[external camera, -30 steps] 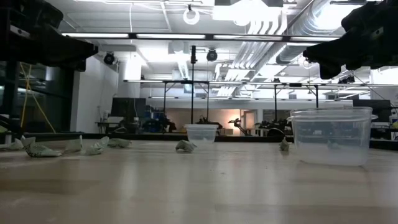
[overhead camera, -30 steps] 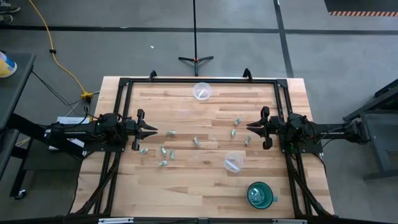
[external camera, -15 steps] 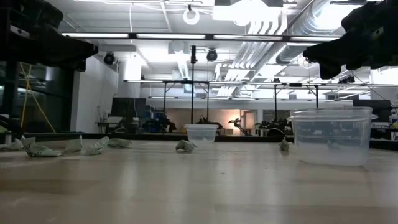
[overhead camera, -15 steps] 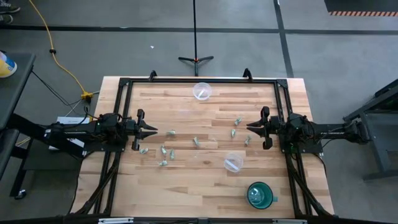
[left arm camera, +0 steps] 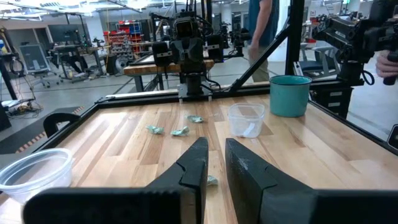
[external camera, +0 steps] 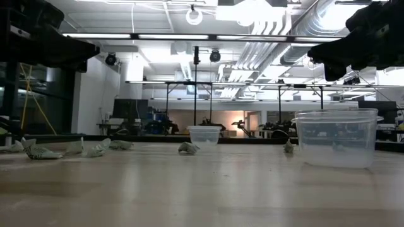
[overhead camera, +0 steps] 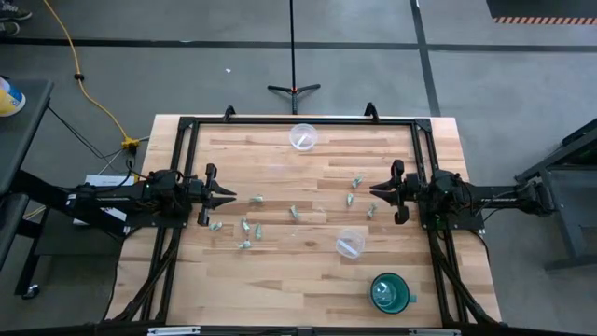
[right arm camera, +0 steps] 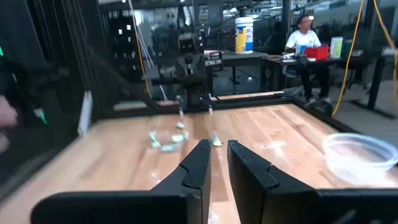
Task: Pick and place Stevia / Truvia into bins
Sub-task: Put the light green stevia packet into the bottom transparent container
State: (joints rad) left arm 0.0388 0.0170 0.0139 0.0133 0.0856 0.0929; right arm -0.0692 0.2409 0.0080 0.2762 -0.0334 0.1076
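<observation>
Several small pale green-and-white packets lie flat on the wooden table [overhead camera: 280, 271]: a left group [overhead camera: 244, 226] and a right group [overhead camera: 353, 198]. One clear cup [overhead camera: 303, 136] stands at the far middle. Another clear cup [overhead camera: 350, 244] stands right of centre, and it is large in the low view [external camera: 336, 137]. My left gripper [overhead camera: 230, 197] hovers at the table's left with its fingers slightly open and empty, and a packet [left arm camera: 212, 180] lies just beyond its fingertips. My right gripper [overhead camera: 374, 192] hovers at the right, slightly open and empty, near a packet [overhead camera: 370, 212].
A teal mug [overhead camera: 392, 292] stands at the near right. A black frame [overhead camera: 298, 119] runs around the table's edges. A person [left arm camera: 264, 25] stands beyond the right side, and another [right arm camera: 305, 40] sits beyond the left side. Bare wood lies along the near edge.
</observation>
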